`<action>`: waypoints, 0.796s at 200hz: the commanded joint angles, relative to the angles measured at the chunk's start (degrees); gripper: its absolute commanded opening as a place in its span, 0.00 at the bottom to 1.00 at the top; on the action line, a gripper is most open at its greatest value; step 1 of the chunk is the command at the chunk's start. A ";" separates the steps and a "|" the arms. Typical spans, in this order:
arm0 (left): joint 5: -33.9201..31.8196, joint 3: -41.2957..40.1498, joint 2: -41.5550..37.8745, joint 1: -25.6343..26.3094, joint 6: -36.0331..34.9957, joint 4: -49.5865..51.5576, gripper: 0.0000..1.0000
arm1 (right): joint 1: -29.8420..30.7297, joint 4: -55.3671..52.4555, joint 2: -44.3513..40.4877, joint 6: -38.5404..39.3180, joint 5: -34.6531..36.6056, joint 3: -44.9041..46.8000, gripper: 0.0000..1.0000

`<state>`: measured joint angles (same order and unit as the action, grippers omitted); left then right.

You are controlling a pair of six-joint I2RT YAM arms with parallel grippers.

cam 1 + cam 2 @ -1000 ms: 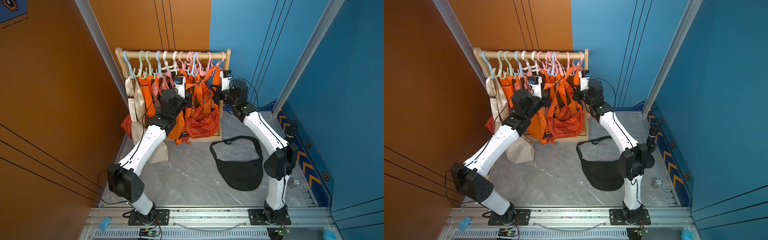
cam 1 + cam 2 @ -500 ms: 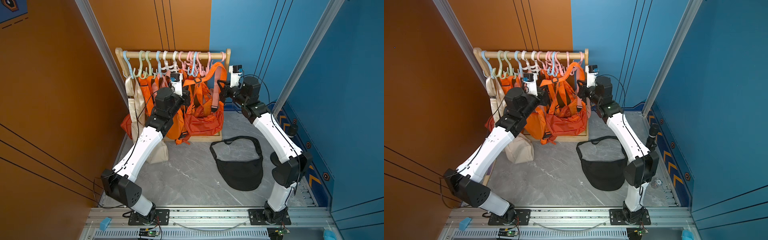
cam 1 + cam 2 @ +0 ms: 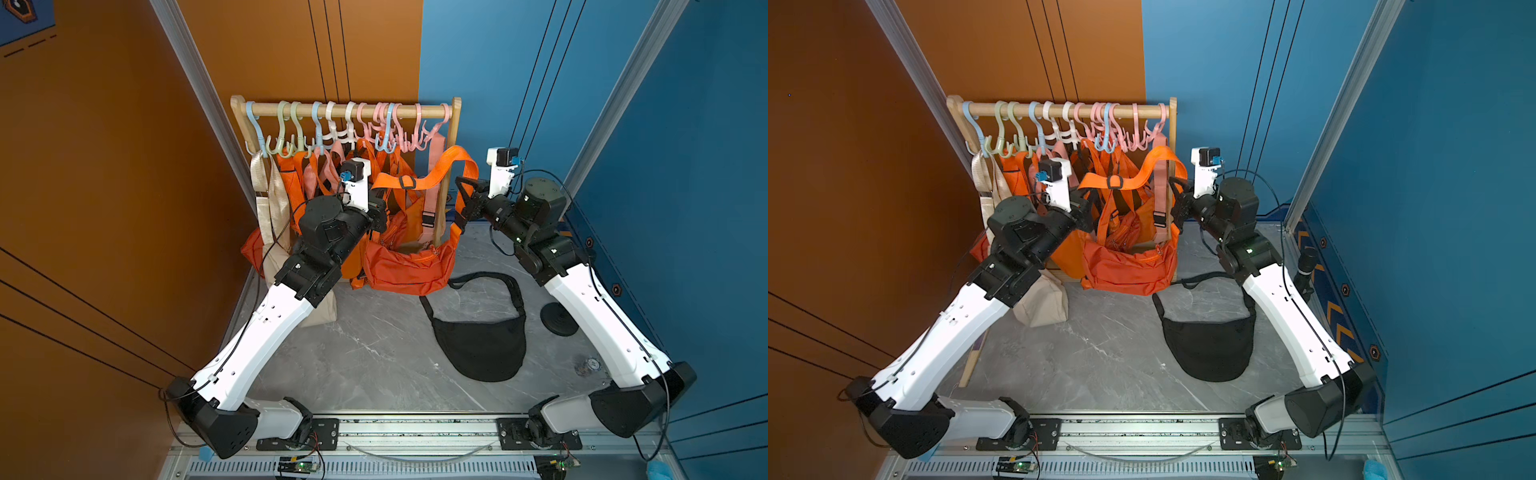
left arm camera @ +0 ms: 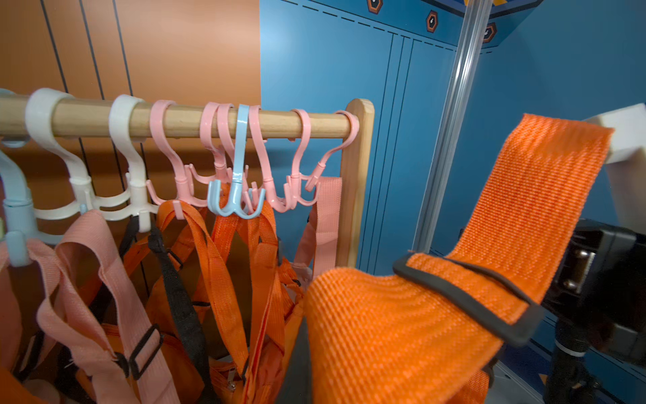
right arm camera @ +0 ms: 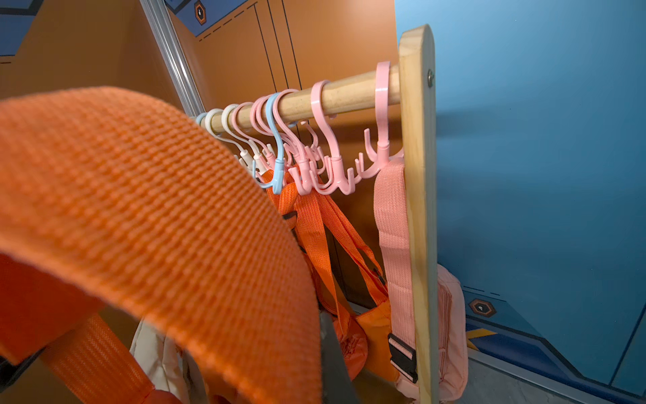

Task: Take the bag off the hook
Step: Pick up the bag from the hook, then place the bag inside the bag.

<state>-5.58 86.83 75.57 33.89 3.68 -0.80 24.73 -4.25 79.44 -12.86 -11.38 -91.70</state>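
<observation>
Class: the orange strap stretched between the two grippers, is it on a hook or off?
Off. The orange strap arcs between left gripper and right gripper, both shut, clear of the hooks.

"What is down on the floor (image 3: 374,374)?"

"It is grey stone with thin white lines. A black bag (image 3: 478,345) lies flat on it, right of the middle in both top views. Its strap makes a loop behind it."

"Anything else?"

"A beige bag (image 3: 322,313) sits on it, left of the middle. A black round disc (image 3: 559,318) lies near the right edge, and a small round thing (image 3: 588,365) lies just below that. The wooden rack (image 3: 455,124) stands at the back."

"Does the orange bag (image 3: 409,266) touch the floor?"

"It hangs low. I cannot tell."
</observation>
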 commanded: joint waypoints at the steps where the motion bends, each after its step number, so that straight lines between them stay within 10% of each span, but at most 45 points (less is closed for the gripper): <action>1: -3.21 -1.84 -2.36 3.12 -2.54 -0.17 0.00 | 0.60 -0.08 -6.62 0.72 1.93 2.96 0.00; 159: -25.88 -22.09 -20.63 34.30 -9.19 2.17 0.00 | 1.59 -17.65 -42.66 -2.90 4.99 22.12 0.00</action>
<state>-23.16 68.62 57.41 64.10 -4.32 1.34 25.93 -17.47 40.58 -14.70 -7.18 -71.35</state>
